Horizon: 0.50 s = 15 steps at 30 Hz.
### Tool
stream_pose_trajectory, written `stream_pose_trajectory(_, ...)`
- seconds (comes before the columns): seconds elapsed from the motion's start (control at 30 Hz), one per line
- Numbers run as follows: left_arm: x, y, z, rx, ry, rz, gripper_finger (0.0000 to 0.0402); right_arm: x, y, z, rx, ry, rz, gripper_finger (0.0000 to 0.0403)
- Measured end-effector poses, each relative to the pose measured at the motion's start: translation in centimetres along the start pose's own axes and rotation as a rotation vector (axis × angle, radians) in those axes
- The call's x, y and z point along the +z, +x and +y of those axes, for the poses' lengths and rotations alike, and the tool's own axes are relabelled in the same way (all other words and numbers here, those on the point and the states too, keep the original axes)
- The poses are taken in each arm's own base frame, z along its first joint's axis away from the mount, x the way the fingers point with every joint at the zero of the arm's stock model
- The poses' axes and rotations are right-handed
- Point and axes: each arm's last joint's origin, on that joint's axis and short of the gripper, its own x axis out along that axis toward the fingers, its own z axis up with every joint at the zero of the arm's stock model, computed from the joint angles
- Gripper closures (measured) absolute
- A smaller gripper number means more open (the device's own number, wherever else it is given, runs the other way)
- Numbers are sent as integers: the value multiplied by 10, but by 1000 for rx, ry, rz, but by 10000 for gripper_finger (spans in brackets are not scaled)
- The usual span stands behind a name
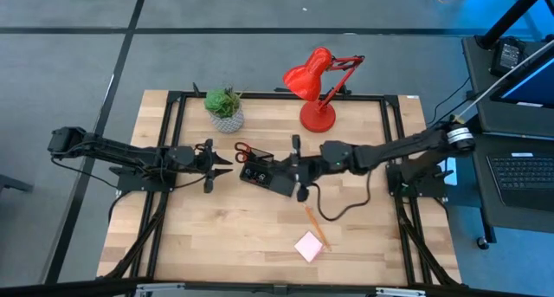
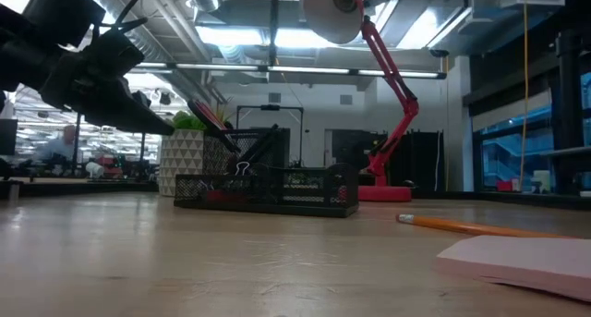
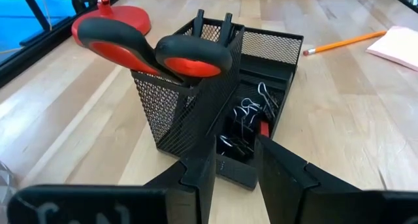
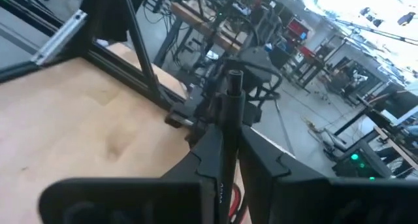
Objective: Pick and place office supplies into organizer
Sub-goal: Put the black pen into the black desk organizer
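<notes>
The right hand (image 1: 299,169) is clenched on a black pen (image 4: 230,129) above the organizer's (image 1: 264,174) 3 o'clock end, near the table's (image 1: 216,236) centre. If the pen enters tilted, it could catch the mesh rim and tip out. The left hand (image 1: 218,165) waits at the organizer's 9 o'clock, fingers released. The left wrist view shows inside: scissors (image 3: 153,51) upright in the tall section, clips (image 3: 248,116) in the tray. The pencil (image 1: 313,226) and sticky pad (image 1: 309,246) lie at 5 o'clock.
</notes>
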Motion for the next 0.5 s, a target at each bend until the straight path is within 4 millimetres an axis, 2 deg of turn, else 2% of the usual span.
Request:
stream_pose_trajectory(0.27, -1, 0, 0, 0, -6, 11, 302, -39, 31, -2, -58, 20, -19, 360)
stream_pose_trajectory(0.5, -2, 0, 0, 0, -8, 18, 302, -67, 41, -7, -80, 181, 36, 360)
